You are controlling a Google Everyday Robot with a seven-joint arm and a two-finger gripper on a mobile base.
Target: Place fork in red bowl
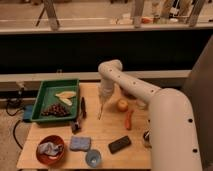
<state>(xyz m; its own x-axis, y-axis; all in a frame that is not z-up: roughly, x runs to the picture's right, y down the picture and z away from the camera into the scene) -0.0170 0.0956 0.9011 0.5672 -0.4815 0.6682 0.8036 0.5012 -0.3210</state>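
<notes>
My gripper (103, 101) hung near the middle of the frame, open, as far as I could judge, above the fork (100, 113), which lay on the surface (107, 132). The red bowl (50, 149) sat at the lower left, well apart, with a crumpled cloth (48, 148) in it. I was at the grasping step; next I had to grip the fork, swing down-left and release over the bowl.

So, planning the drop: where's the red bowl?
Camera view: the red bowl sits at the front-left corner of the table, just left of the blue sponge. The tool lies on the table's middle, left of the orange fruit.
</notes>
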